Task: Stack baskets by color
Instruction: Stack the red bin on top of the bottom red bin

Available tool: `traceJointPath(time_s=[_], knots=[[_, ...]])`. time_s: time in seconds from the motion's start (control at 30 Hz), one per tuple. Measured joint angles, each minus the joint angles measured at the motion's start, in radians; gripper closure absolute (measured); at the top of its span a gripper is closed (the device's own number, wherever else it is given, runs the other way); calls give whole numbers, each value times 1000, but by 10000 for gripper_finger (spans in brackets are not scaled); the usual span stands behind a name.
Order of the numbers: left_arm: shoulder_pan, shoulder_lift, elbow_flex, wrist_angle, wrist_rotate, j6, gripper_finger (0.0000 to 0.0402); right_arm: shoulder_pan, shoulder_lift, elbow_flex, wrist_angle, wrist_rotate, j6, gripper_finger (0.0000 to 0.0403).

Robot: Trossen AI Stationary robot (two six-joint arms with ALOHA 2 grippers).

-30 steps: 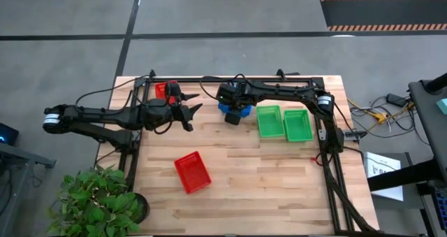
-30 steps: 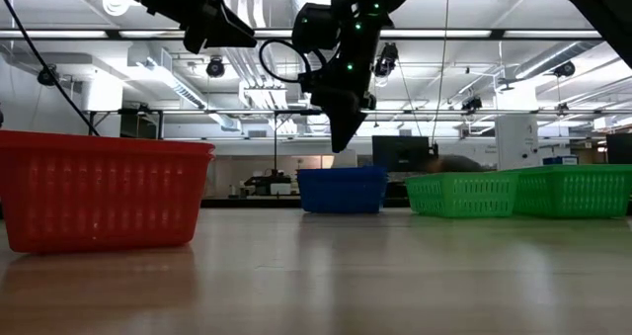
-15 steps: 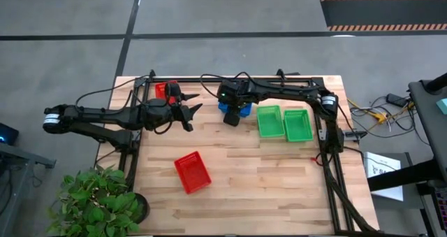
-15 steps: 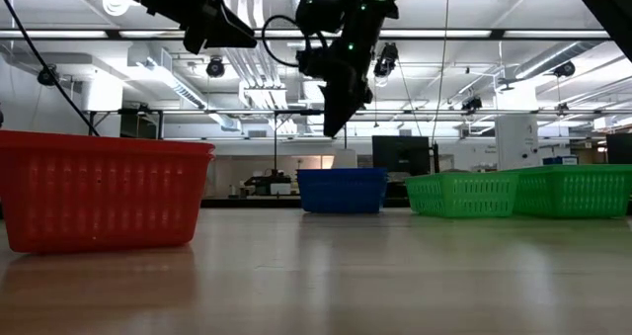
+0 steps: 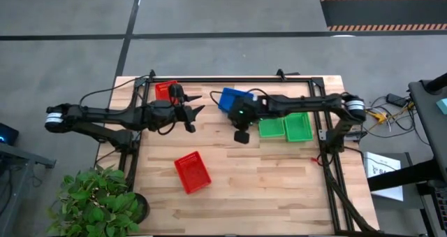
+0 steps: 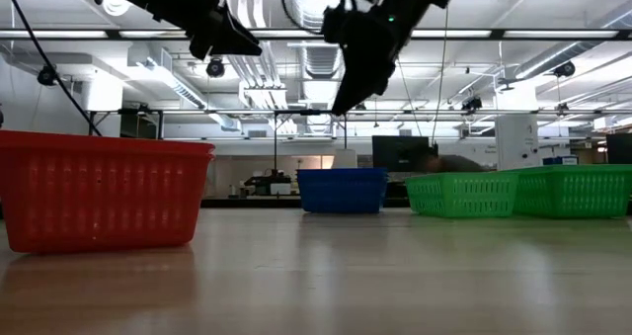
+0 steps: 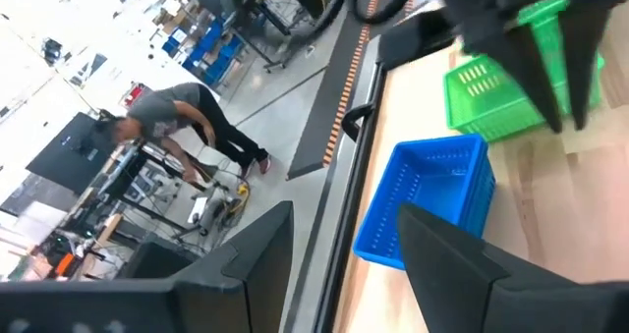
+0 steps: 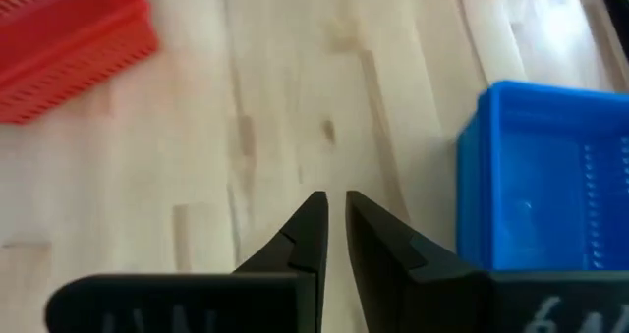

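A blue basket (image 5: 236,97) stands on its base at the far middle of the table, with two green baskets (image 5: 271,127) (image 5: 299,126) side by side to its right. One red basket (image 5: 192,172) sits toward the near left, another (image 5: 165,89) at the far left. My right gripper (image 5: 241,135) hangs shut and empty above bare wood, just nearer than the blue basket (image 8: 550,186). My left gripper (image 5: 192,115) hovers open and empty, left of the blue basket (image 7: 432,191).
A black frame rail (image 5: 230,78) runs along the table's far and side edges. Bare wood (image 5: 279,188) lies toward the near right. A potted plant (image 5: 94,202) stands off the near left corner. A person (image 7: 187,117) bends over beyond the table.
My right gripper has drawn back from above the blue basket toward the table's near edge, rising a little and tipping from pointing nearly straight down to a slant. The blue basket has stayed in place.
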Motion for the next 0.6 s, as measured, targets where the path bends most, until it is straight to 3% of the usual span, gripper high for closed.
traceJointPath(time_s=[0.6], knots=[[0,97,6,-28,-1,-407,235,35,-432,-588,576,1,-87,369]])
